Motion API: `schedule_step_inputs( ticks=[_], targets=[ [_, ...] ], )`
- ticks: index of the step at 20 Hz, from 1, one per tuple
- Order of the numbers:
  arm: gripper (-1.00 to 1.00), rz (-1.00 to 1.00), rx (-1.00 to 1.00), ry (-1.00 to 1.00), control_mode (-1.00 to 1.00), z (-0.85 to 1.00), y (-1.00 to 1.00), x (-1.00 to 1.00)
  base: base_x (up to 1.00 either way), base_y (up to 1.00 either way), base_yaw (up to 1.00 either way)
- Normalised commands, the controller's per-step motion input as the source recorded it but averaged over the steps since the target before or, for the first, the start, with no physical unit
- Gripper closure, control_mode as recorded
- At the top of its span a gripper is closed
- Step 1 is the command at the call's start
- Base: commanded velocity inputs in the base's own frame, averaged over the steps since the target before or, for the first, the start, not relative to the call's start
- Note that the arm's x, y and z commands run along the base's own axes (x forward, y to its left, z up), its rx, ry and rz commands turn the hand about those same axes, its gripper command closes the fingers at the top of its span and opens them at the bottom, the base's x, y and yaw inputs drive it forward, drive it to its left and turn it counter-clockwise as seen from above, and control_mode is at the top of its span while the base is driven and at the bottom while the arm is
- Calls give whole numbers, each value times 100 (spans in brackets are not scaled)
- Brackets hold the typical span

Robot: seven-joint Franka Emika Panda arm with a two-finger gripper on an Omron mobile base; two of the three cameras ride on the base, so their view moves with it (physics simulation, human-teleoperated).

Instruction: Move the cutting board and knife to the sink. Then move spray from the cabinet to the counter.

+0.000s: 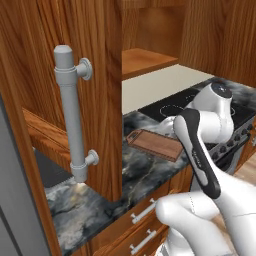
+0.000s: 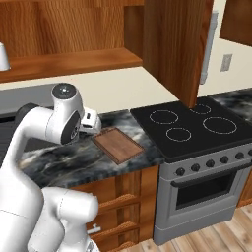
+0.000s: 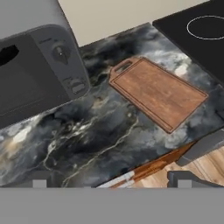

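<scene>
The brown wooden cutting board [image 3: 158, 92] lies flat on the dark marble counter [image 3: 100, 131], its slotted handle end pointing toward the back wall. The board [image 2: 118, 144] sits just left of the stove, and it is also seen as the board [image 1: 155, 143]. My gripper [image 3: 111, 181] hovers above the counter's front edge, near and to the left of the board, open with nothing between its fingers. The hand [image 2: 92, 124] hangs over the counter's front edge, left of the board. The cabinet [image 1: 95, 50] stands open. On its shelf [image 2: 69, 61] a white cylinder [image 2: 2, 56], likely the spray, is cut off by the frame. The knife and sink are out of view.
A grey microwave [image 3: 35, 74] stands on the counter left of the board. The black stovetop [image 2: 197, 123] with ring burners lies to the right. The open cabinet door with its grey bar handle [image 1: 75, 115] hangs over the counter. Wooden drawers [image 2: 113, 204] are below.
</scene>
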Motion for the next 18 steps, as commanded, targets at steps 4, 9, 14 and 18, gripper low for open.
schedule_step_inputs(
  ticks=[4, 9, 14, 18],
  targets=[
    [-100, 28, -3, 0, -100, -26, 0, 48, 0, 0, 0],
    [-100, 28, -1, 0, -100, -12, 0, 48, 0, 0, 0],
    [-100, 21, -6, -4, -100, -11, 0, 47, 0, 0, 0],
    [-100, 10, -7, -8, -100, -17, 0, 58, 0, 0, 0]
  ],
)
